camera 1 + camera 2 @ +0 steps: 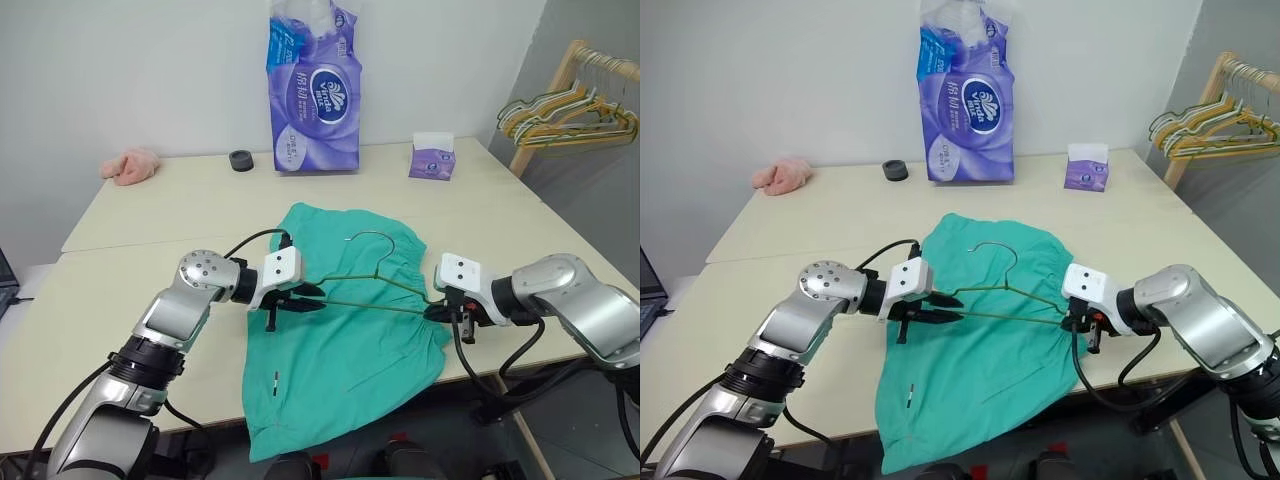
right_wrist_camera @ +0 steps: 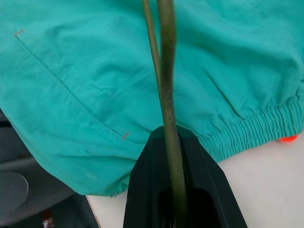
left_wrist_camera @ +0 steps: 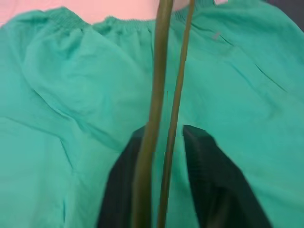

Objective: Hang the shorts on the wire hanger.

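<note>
The shorts (image 1: 345, 350) lie flat on the table (image 1: 150, 215), one leg hanging over the near edge, and the wire hanger (image 1: 375, 285) is held just above them, spanning between the two grippers. The right gripper (image 1: 437, 312) has its jaws pressed shut on one end of the hanger; its wrist view shows the wire running out from between the closed fingers, with the elastic waistband and an orange bit of the shorts just beyond and to one side of the jaws. The left gripper (image 1: 310, 300) sits at the other end. Its jaws stand partly apart, and both wires of that hanger corner pass through the gap between the fingers (image 3: 209, 180) without being clearly pinched, so this end looks loosely cradled rather than clamped. The cloth lies directly below both sets of jaws.

Judged from this, the hanger is picked up and positioned over the shorts, but the hanging itself is not yet done: no part of the cloth passes over or through the wire frame. What is left is to get the shorts draped over the hanger's bar.
</note>
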Controlling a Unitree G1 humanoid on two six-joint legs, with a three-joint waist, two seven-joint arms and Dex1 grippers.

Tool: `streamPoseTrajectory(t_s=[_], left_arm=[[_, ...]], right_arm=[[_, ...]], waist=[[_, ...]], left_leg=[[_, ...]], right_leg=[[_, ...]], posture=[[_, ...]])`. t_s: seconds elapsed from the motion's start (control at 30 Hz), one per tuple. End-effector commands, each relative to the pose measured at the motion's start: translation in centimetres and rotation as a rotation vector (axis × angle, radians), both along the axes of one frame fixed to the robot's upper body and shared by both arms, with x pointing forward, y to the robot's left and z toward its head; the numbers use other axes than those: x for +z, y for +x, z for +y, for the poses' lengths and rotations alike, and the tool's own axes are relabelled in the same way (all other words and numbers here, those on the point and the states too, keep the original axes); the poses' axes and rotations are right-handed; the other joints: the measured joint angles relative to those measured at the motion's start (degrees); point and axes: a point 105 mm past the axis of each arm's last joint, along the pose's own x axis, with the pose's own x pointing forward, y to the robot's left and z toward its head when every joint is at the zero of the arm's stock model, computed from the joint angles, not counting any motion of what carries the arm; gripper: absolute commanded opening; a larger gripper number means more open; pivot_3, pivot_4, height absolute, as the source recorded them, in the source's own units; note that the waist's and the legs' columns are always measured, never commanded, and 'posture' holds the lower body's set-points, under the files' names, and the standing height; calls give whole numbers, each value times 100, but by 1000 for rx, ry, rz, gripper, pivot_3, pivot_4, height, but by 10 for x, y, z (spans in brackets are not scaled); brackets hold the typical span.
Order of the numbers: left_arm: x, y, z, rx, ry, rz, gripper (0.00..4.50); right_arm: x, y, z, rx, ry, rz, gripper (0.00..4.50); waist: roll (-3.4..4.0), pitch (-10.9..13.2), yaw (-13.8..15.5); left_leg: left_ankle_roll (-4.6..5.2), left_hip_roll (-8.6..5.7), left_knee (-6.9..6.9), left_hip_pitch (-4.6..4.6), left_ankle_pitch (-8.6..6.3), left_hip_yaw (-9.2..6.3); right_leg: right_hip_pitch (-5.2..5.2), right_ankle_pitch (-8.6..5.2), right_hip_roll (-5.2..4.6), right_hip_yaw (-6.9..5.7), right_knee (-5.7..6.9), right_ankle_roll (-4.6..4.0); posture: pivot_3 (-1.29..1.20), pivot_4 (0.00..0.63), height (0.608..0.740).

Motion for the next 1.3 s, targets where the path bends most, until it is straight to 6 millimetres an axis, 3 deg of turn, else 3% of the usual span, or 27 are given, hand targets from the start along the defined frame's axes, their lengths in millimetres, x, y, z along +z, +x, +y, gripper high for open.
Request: streamPoseTrajectory(t_s=[0.03, 0.1, 0.33, 0.47, 0.53, 0.67, 0.77, 0.97, 1.3], left_arm=[[28, 18, -1, 86, -110, -63, 2249], [33, 23, 2, 124, -154, -49, 2814], [51, 50, 31, 329, -280, -76, 2814], [56, 57, 46, 395, -329, -60, 2814], [55, 54, 47, 387, -341, -36, 2814], [43, 26, 37, 253, -293, 51, 2814], [39, 10, 32, 176, -270, 98, 2814], [37, -5, 29, 121, -247, 98, 2814], [34, 6, 33, 157, -241, 43, 2814]], right_arm=[[15, 3, -7, -44, 22, -63, 0], [13, 1, -12, -79, 35, -57, 0], [8, -8, -36, -244, 89, -23, 0], [3, -14, -64, -408, 120, -3, 0], [0, -18, -77, -481, 131, 7, 0], [-12, -31, -115, -663, 119, 22, 0], [-16, -37, -127, -746, 146, 33, 0], [-27, -52, -136, -833, 169, 75, 0], [-27, -40, -113, -769, 232, 94, 0]], waist=[[-3, -2, 6], [-3, -2, 4], [-3, -4, -14], [-4, -4, -9], [-5, -5, -8], [-3, -12, -10], [-2, -11, -13], [5, -18, -10], [7, -19, -9]], left_leg=[[0, 0, 0, -1, 0, 0], [0, 0, 2, -3, 0, -3], [0, 0, 2, -3, 0, -3], [0, 0, 2, -2, 0, -3], [-1, 0, 2, -3, 0, -2], [-1, -2, 2, -5, 0, -1], [0, -2, 2, -4, -1, 2], [3, 2, 1, 10, -2, 4], [5, 1, 1, 13, -2, 12]], right_leg=[[0, 0, 0, 0, 0, 0], [0, 1, 0, -2, -1, 1], [-1, 1, 0, 0, 1, 2], [0, 3, 0, -1, 1, 3], [0, 3, -1, 0, 0, 3], [0, 3, -2, 3, -1, 4], [0, 3, -2, 8, -1, 3], [13, 3, 3, 6, 0, 11], [13, 3, 5, 11, 0, 11]], posture=[[-83, 0, 740], [-87, 0, 740], [-101, 3, 740], [-108, 6, 740], [-110, 6, 740], [-112, 9, 740], [-112, 9, 740], [-90, 13, 740], [-84, 8, 740]])
